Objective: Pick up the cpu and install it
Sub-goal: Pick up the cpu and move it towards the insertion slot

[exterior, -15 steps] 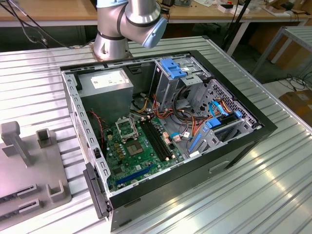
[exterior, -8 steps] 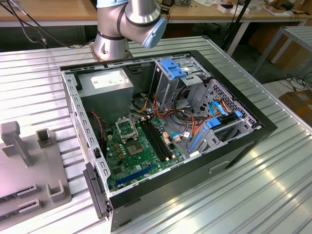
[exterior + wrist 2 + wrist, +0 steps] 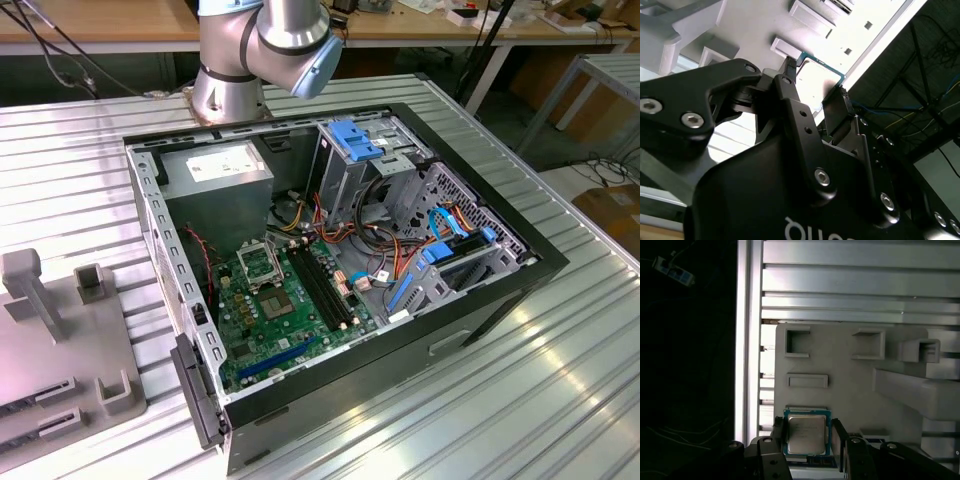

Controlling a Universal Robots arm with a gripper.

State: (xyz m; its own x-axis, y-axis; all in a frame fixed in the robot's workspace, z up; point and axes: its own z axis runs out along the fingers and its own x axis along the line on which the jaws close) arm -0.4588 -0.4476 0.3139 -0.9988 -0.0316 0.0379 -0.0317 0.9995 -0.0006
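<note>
The cpu is a small square chip with a silver-grey top and a green rim. In both wrist views it sits between the two black fingers of my gripper, which is shut on it at its two opposite edges. The chip hangs close over the pale grey holder plate, just in front of a low ridge. In the exterior view the open computer case lies on the table, with the silver socket frame on the green motherboard. The arm's base stands behind the case.
The holder plate lies at the exterior view's left, with raised blocks and a tall post. A grey power supply box, drive cages and cable bundles crowd the case. The ribbed metal table ends in a bright rail.
</note>
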